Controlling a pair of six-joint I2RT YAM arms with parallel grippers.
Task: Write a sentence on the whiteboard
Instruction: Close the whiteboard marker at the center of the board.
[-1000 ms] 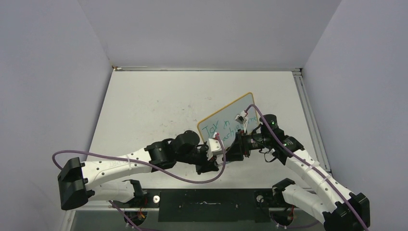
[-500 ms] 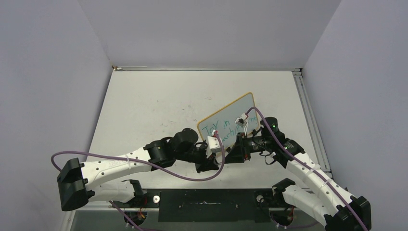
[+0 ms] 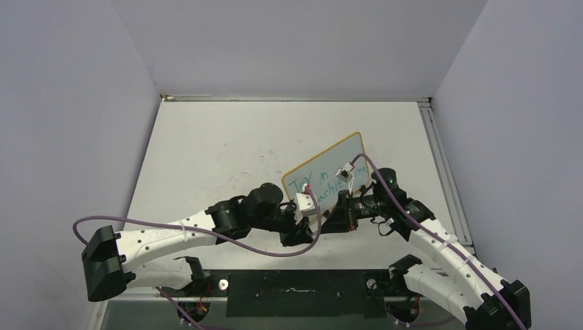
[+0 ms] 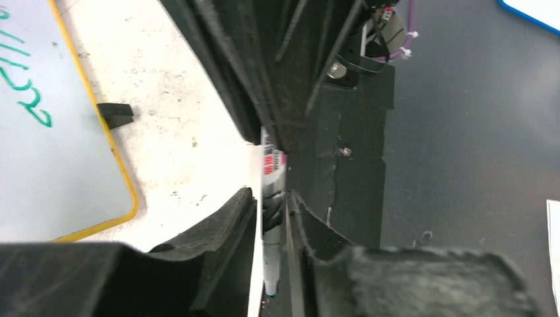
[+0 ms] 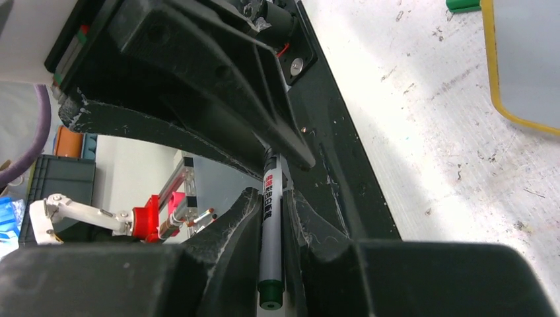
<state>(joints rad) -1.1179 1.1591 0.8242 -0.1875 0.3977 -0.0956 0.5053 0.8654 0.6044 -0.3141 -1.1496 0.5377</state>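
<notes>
The whiteboard (image 3: 346, 152) stands tilted at mid-table, with the teal sentence (image 3: 311, 183) in two slanted lines on it. My two grippers meet tip to tip just in front of its near corner. The left gripper (image 4: 269, 198) is opening around the white marker (image 4: 273, 165) near its teal tip. The right gripper (image 5: 271, 198) is shut on the same marker (image 5: 271, 228), whose green back end points at the camera. In the top view the left gripper (image 3: 311, 231) and the right gripper (image 3: 335, 220) hide the marker. The board's corner also shows in the left wrist view (image 4: 66, 165).
A black foot (image 4: 115, 113) of the board sits on the table by its yellow rim. A small green cap-like piece (image 5: 462, 5) lies near the board's corner (image 5: 528, 59). A black base plate (image 3: 295, 282) runs along the table's near edge. Grey walls enclose three sides.
Both grippers have hardly shifted, still together at the marker. The board has not moved.
</notes>
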